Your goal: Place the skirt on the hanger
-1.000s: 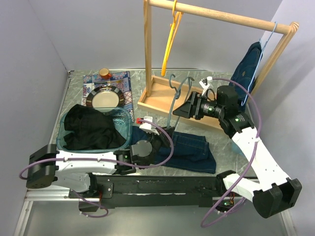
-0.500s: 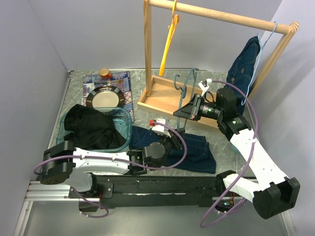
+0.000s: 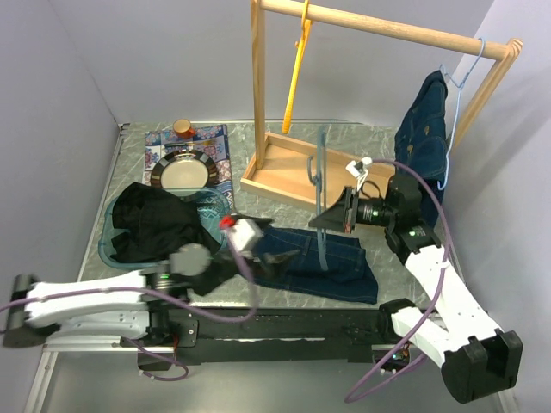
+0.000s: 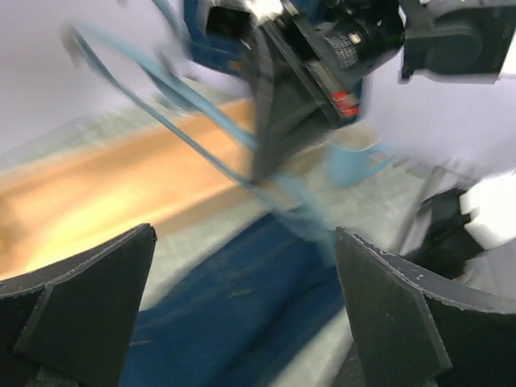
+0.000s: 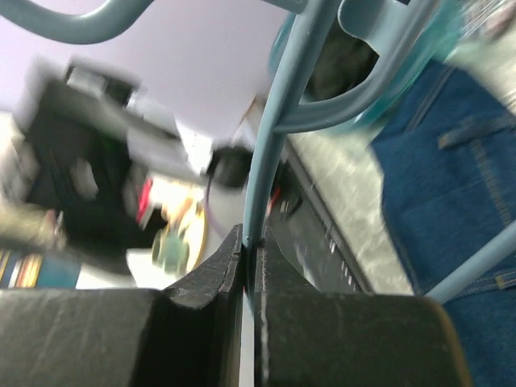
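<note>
The denim skirt (image 3: 331, 262) lies flat on the table in front of the wooden rack; it also shows as the skirt (image 4: 234, 306) and the skirt (image 5: 451, 177) in the wrist views. The teal hanger (image 3: 319, 176) stands upright over the skirt's middle. My right gripper (image 3: 322, 220) is shut on its thin bar, and the right wrist view shows the right gripper (image 5: 251, 239) pinching the hanger (image 5: 278, 121). My left gripper (image 3: 284, 258) hovers at the skirt's left edge. In the blurred left wrist view the left gripper (image 4: 243, 234) stands wide open with nothing between its fingers.
A wooden rack (image 3: 258, 95) stands at the back, with a yellow hanger (image 3: 295, 73) and a denim garment (image 3: 422, 138) on its rail. At the left sits a teal bin (image 3: 112, 245) holding a black garment (image 3: 159, 224). Behind it are a plate (image 3: 182, 172) and a cup (image 3: 182, 127).
My left gripper has opened and its arm has swung back to the left. My right gripper has shut on the hanger and carried it forward over the skirt.
</note>
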### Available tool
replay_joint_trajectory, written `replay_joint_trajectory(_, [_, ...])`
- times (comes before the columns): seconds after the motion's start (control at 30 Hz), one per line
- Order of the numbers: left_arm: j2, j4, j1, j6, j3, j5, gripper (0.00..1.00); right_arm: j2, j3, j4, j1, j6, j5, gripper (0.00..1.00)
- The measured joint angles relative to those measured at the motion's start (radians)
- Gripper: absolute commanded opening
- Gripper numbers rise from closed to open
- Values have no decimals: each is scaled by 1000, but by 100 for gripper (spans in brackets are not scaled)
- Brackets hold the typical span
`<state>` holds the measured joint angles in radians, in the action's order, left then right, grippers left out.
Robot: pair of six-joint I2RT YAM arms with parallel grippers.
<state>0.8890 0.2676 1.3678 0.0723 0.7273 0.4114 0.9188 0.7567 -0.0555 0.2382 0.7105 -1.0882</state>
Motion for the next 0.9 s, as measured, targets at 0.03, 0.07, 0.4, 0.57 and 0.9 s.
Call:
replay_joint_trajectory(0.03, [-52, -52, -10, -63, -1, -12, 97, 2, -16, 9, 0, -13, -30, 0])
replay_joint_trajectory(0.07, [-111, -107, -19, -138, -5, -31, 97, 9, -27, 11, 0, -33, -66, 0])
replay_joint_trajectory(0.4, [-455, -443, -29, -641, -45, -105, 97, 124, 90, -240, 131, -456, -211, 0])
replay_joint_trajectory(0.57, [-401, -582, -30, -749, 6, -109, 97, 193, 188, -452, 240, -688, -176, 0])
replay_joint_trajectory(0.9, [-372, -739, -30, -830, 163, -122, 97, 367, 374, -826, 407, -1093, 31, 0])
